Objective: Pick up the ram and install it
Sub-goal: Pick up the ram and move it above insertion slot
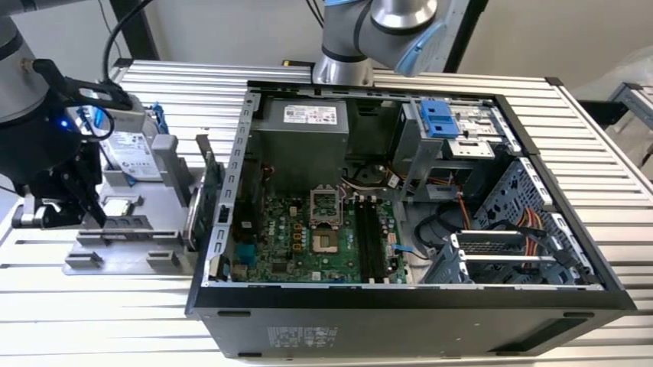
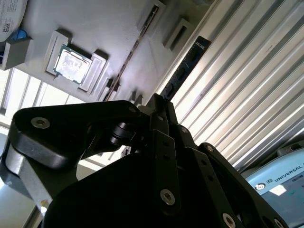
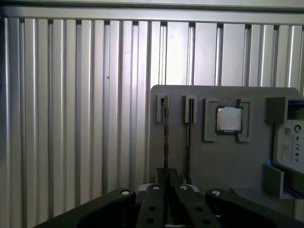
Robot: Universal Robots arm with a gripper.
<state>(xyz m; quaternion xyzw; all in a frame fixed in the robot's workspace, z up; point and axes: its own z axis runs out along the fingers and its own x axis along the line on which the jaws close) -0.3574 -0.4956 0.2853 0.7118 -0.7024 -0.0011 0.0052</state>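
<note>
- Grey holder tray (image 1: pixel 122 256) lies on the ribbed metal bench (image 1: pixel 102 321), just beside the open computer case (image 1: pixel 408 294), on the exterior view's left of it.
- Jaws sit low over this tray and look pressed together on one end of the ram (image 3: pixel 166 137). In the first wrist view the ram is a thin dark stick seen edge-on, held clear above the tray's outermost slot.
- Another thin stick (image 3: pixel 189 142) stands in the next slot, just beside the ram.
- Farther along the tray, a square processor chip (image 3: pixel 229 118) rests in its own recess.
</note>
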